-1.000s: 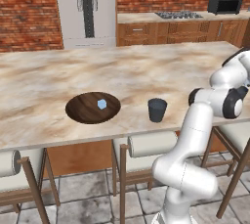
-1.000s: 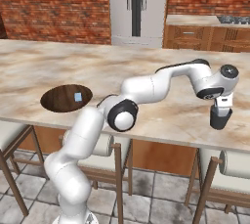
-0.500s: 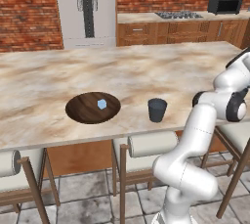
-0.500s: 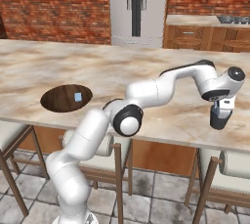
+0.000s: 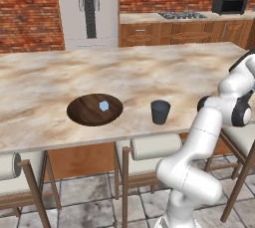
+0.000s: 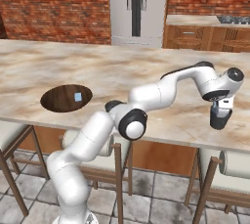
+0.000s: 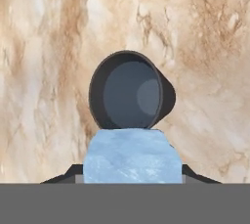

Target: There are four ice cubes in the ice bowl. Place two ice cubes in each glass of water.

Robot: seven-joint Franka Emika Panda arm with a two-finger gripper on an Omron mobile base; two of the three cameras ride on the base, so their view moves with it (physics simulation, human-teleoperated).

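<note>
The hand hung above the right glass, gripping a cube not yet dropped, while one cube lay in the bowl on the desk beside the other glass.

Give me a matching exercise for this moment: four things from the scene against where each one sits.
Things:
1. dark brown wooden bowl
2. pale blue ice cube at the pincer
3. dark grey-blue tumbler near the bowl
4. black microwave

Places:
A. back counter
B. between the finger tips, above the other tumbler
C. counter, one cube inside
D. counter, right of the bowl

Pairs: 1-C, 2-B, 3-D, 4-A
</note>
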